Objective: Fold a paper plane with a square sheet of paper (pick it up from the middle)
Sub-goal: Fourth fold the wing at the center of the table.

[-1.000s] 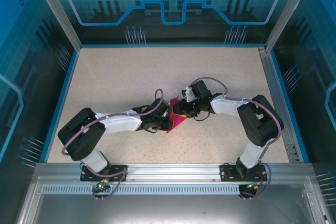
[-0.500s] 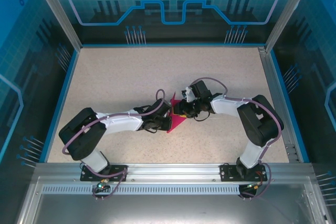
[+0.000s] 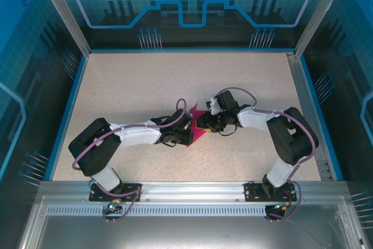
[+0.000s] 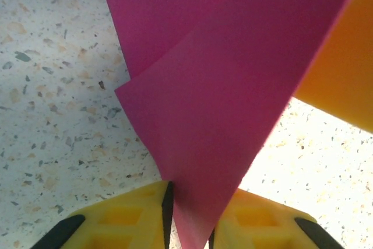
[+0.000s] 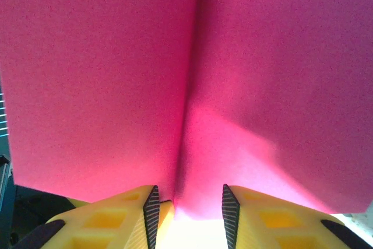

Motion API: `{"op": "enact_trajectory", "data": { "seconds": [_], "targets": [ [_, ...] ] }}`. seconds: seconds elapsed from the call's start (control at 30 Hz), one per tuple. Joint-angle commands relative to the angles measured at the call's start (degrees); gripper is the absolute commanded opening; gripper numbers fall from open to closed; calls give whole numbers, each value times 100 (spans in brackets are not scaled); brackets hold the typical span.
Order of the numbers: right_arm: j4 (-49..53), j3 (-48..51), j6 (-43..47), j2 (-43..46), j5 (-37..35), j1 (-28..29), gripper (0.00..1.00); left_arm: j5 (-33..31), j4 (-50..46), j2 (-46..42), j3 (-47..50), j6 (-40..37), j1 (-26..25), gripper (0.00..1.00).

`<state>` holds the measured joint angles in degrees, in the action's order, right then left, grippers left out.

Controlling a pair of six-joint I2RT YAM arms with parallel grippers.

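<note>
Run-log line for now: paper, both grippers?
magenta-pink folded paper plane: between both grippers; left gripper: straddles its tip; right gripper: straddles its crease; grips: unclear

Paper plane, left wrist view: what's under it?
Speckled table shows either side of the paper plane; a yellow claw finger pokes out behind its right edge. Whatever lies directly beneath is covered.

The paper plane (image 4: 198, 86) is matt magenta paper, smooth and fine-grained, with sharp creases. The jaws are yellow moulded plastic with a slight sheen and dark ribbed pads (image 5: 151, 208). The tabletop (image 4: 52, 86) is a pale, speckled, stone-look surface, faintly shiny. The arm shells (image 3: 137, 135) look like glossy white plastic, and the near rail (image 3: 192, 186) like brushed metal.
</note>
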<state>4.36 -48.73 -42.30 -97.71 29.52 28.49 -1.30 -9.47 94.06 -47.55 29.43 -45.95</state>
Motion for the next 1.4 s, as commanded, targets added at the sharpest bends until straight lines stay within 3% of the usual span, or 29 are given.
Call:
{"op": "enact_trajectory", "data": {
  "seconds": [0.0, 0.33, 0.83, 1.03, 1.37],
  "targets": [
    [83, 19, 108, 68, 54, -37, 37, -122, -219, -176, -210, -86, -106, 27],
    [136, 46, 153, 95, 58, -45, 37, -404, -328, -187, -257, -25, -267, 24],
    [254, 134, 179, 276, -8, -89, 37, -445, -365, 23, -349, -164, -278, 9],
    [312, 177, 181, 456, -44, -162, 37, -163, -147, 186, -301, -212, -257, 4],
    [82, 135, 113, 447, 194, -170, 33, 968, 622, 202, 121, 44, 183, 4]
  ]
}}
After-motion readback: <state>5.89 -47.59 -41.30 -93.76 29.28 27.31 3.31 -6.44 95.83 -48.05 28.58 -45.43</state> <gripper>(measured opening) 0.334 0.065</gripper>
